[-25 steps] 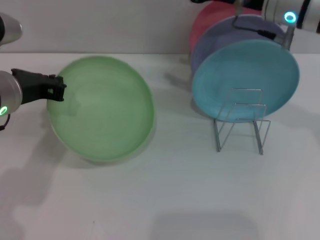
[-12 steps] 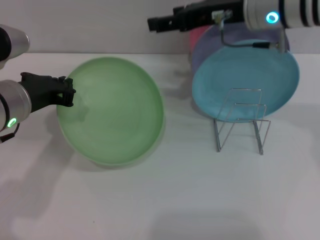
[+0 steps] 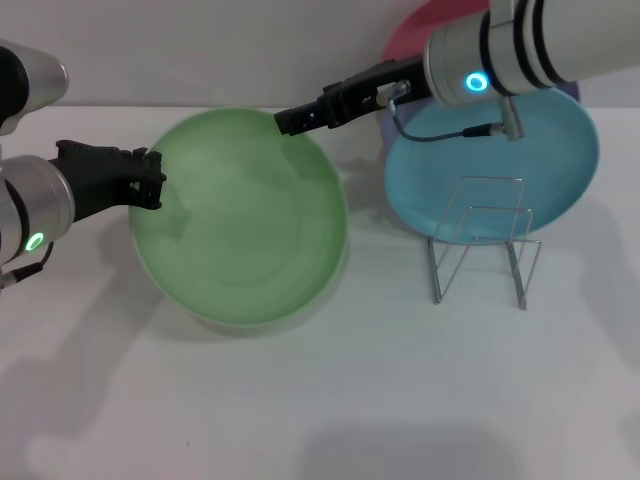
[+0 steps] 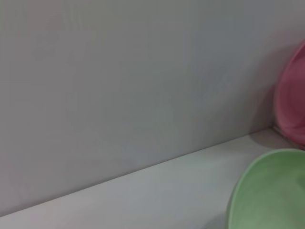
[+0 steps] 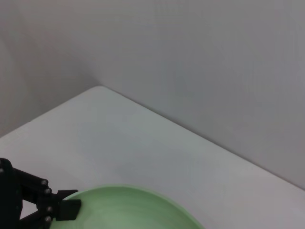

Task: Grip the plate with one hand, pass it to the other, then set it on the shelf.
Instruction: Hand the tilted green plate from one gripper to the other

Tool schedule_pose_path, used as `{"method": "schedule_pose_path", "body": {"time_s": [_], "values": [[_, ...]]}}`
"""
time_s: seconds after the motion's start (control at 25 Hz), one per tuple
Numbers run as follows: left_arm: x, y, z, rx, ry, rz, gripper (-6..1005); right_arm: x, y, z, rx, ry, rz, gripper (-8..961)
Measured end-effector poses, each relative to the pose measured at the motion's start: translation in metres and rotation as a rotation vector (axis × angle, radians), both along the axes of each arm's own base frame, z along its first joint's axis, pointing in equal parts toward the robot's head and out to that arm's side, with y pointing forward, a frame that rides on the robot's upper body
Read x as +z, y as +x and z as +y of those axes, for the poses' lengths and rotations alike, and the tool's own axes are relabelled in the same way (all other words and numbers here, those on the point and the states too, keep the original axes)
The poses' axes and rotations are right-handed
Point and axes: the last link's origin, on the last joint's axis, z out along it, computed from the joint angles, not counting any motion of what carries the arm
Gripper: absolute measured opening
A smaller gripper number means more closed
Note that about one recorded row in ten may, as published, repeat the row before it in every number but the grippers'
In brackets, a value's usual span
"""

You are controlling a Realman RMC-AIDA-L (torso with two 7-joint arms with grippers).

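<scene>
Head view, near to far

Bare white table [image 3: 330,400] fills the foreground

Light-green plate [image 3: 243,217] sits left of centre, tipped up off the table and facing the camera, its lower rim just above the tabletop with a shadow beneath

Left gripper [image 3: 152,180] at the plate's 9 o'clock edge, clamped on the rim and carrying the plate; its arm runs off toward the frame's 9 o'clock

Wire shelf [image 3: 482,238] stands at 3 o'clock from the plate, well apart from it; the front loops hold nothing

Turquoise plate [image 3: 540,150] stands upright just behind those front loops; a lavender plate [image 3: 572,92] and a pink plate [image 3: 418,28] show behind it, mostly hidden by the right arm

Right gripper [image 3: 292,120] reaches in from 2 o'clock, tip at the green plate's 1 o'clock rim; touching or only close, cannot tell; how wide the fingers stand, cannot tell

Right wrist view: green plate's rim [image 5: 128,207] with the left gripper [image 5: 69,209] pinching its edge

Left wrist view: slice of green plate [image 4: 269,191], pink plate [image 4: 291,109] beyond, grey wall [image 4: 143,76] behind
</scene>
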Motion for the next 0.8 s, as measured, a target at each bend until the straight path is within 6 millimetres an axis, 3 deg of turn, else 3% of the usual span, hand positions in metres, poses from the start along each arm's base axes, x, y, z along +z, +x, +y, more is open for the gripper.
{"method": "schedule_pose_path", "body": {"time_s": [0.8], "values": [[-0.003,0.005,0.0,-0.015,-0.016,-0.014,42,-0.027,0.004,0.0,0.019,-0.018,-0.076,818]]}}
